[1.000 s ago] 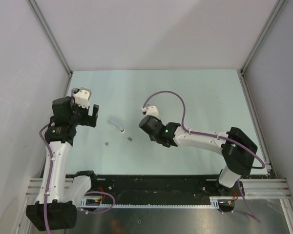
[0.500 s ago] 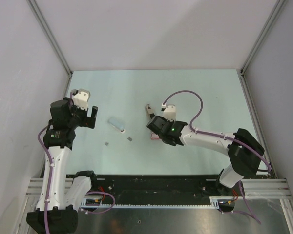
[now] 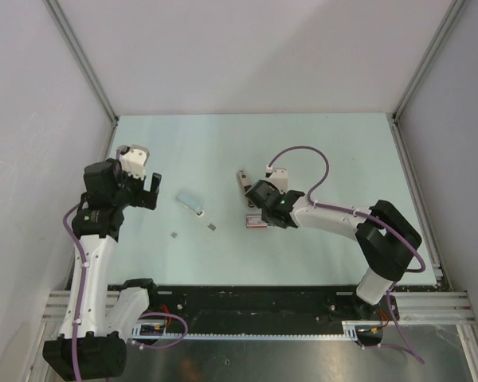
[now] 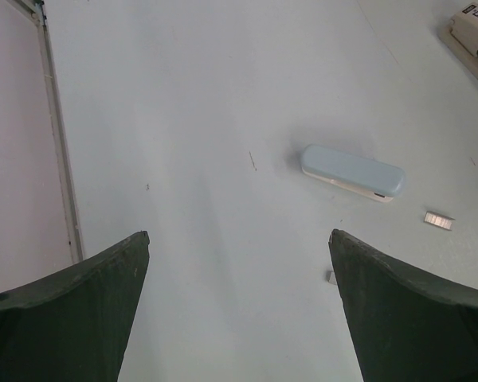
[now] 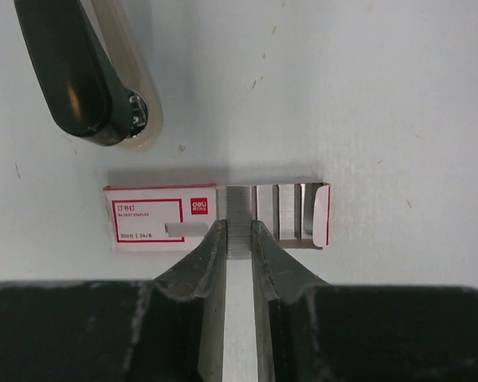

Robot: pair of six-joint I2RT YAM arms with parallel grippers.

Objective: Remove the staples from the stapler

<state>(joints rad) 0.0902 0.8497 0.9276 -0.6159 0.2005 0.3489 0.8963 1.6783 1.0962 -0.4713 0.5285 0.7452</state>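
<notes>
The stapler (image 5: 76,72), black on top with a beige body, lies on the table just behind a red-and-white staple box (image 5: 155,219). It also shows in the top view (image 3: 241,180) and at the far right of the left wrist view (image 4: 474,32). My right gripper (image 5: 237,227) is shut on a strip of staples (image 5: 239,208), which hangs over the open end of the box. In the top view this gripper (image 3: 259,213) points down at the box (image 3: 256,222). My left gripper (image 4: 239,239) stands wide open above bare table at the left (image 3: 150,191).
A small light-blue oblong case (image 4: 352,171) lies between the arms (image 3: 190,201). Two loose staple bits (image 4: 439,220) (image 4: 331,276) lie near it. More staple strips (image 5: 291,211) sit in the open box. Grey walls enclose the table on three sides.
My right arm has swung right and back from beside the blue case to over the staple box, uncovering the stapler. The left arm has barely shifted.
</notes>
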